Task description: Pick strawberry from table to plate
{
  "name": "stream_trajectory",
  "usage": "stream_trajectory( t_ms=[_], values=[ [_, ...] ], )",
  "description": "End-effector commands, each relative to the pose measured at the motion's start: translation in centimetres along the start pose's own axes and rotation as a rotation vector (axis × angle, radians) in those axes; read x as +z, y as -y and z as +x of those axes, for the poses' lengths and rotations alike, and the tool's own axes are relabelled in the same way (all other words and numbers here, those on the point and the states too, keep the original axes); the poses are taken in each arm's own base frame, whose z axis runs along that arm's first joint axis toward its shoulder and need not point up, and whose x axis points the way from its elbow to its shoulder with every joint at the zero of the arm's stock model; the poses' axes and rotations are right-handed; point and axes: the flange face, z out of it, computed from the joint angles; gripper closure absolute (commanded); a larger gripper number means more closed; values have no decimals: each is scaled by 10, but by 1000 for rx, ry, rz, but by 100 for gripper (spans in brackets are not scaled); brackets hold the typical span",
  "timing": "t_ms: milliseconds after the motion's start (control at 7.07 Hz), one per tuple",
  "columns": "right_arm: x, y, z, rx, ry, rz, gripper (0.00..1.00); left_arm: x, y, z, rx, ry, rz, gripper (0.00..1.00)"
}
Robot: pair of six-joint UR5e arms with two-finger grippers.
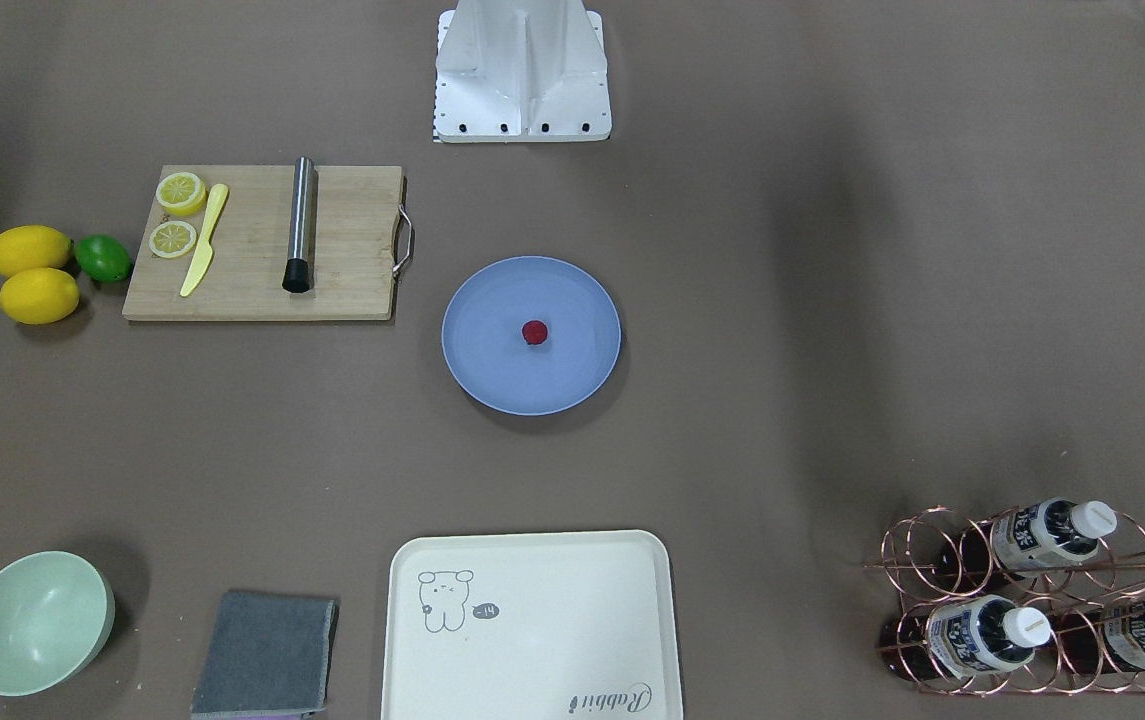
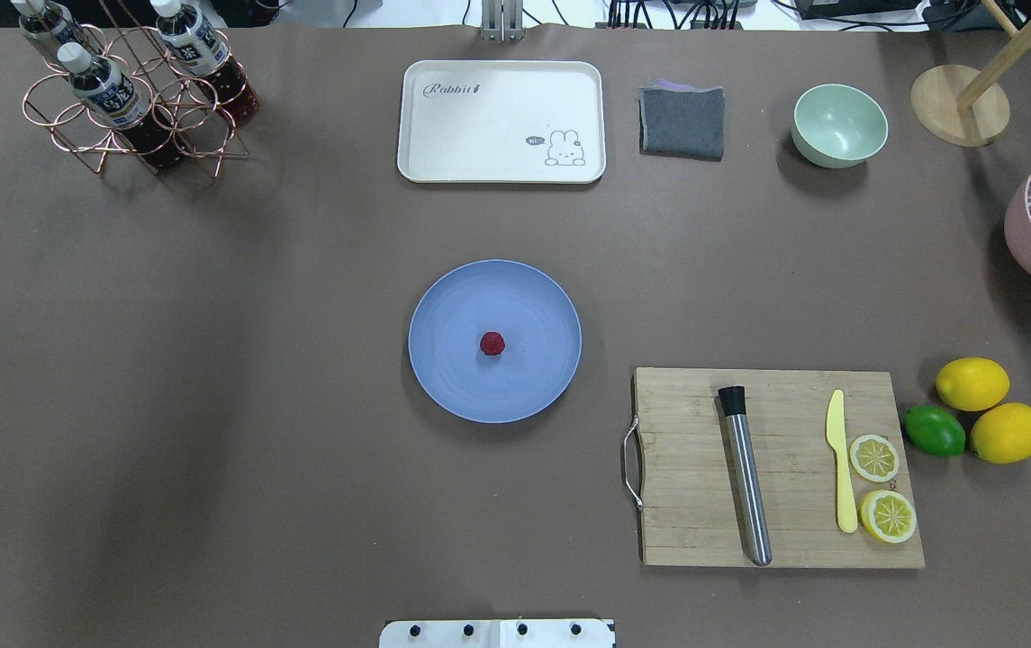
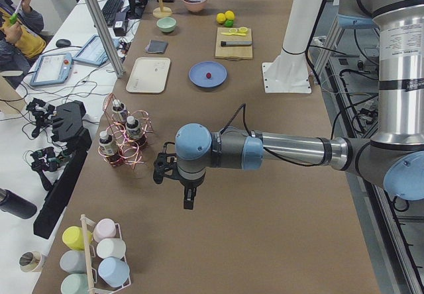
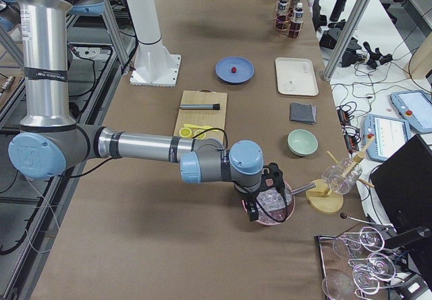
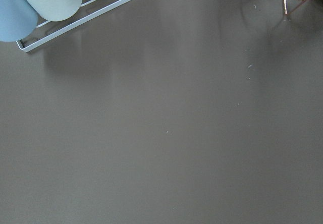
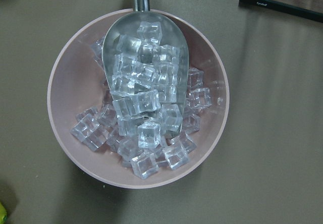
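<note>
One strawberry (image 2: 492, 343) lay at centre of one plate (image 2: 452, 382), on table (image 2: 209, 405). Right of plate: one cutting board (image 2: 785, 432), two lemons (image 2: 972, 383), one lime (image 2: 934, 430). Beyond plate: one tray (image 2: 479, 135). Well apart from plate: left claw (image 3: 188, 200), right claw (image 4: 254, 209); whether open or closed could not be told.

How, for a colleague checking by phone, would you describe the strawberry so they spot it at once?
Find the round blue plate in the table's middle. The strawberry is the tiny dark-red berry at its centre, alone on it and far smaller than the lemons.
</note>
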Motion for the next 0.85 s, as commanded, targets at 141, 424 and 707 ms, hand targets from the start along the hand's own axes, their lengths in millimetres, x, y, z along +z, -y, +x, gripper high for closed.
stream_trajectory(
  t_ms=[141,424,707],
  values=[
    [-4,-1,-5,-1,10,4,0,4,-7,-4,-1,-12,0,2],
    [-5,2,-3,14,-7,-13,0,1,-7,-3,3,-11,6,2],
    [-12,19,-3,42,-43,-53,0,6,-8,-8,-8,-7,-5,2]
  ],
)
